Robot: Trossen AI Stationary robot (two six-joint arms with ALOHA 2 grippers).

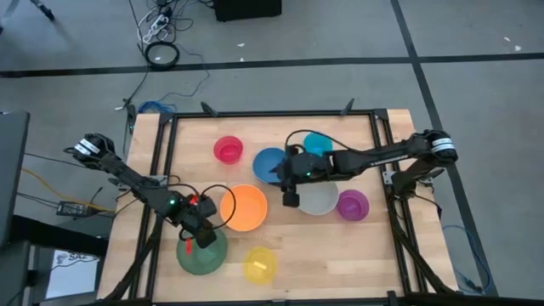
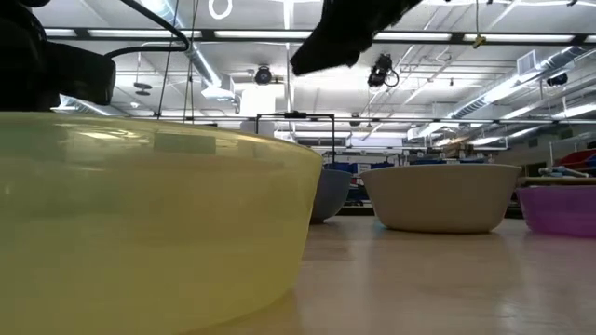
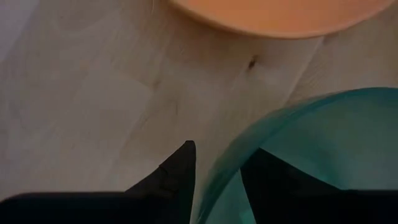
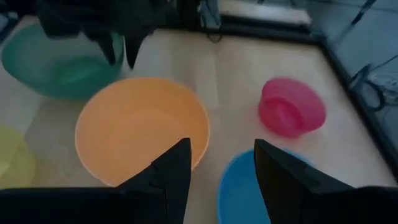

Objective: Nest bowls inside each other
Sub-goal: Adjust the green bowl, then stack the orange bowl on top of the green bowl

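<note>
Eight bowls show on the worktop from above, none nested yet. Near the middle sits the orange bowl. From it, the green bowl lies at about seven o'clock, the yellow bowl at six, the pink-red bowl at eleven, the blue bowl at one, the cyan bowl further out at one and partly under the right arm, the grey bowl at three and the purple bowl beyond it.

All are plain, round, smooth plastic with thin rims and open mouths, in graded sizes. I judge them light, stiff enough to lift by one edge, and slick, so apt to slide or tip if nudged. The rim wall is the sensible hold: one finger inside, one outside.

Just so stands the left hand, its fingers straddling the green bowl's rim, one on each side; whether they press it firmly I cannot tell. The right hand hangs spread and empty above the worktop between the orange and blue bowls.
</note>
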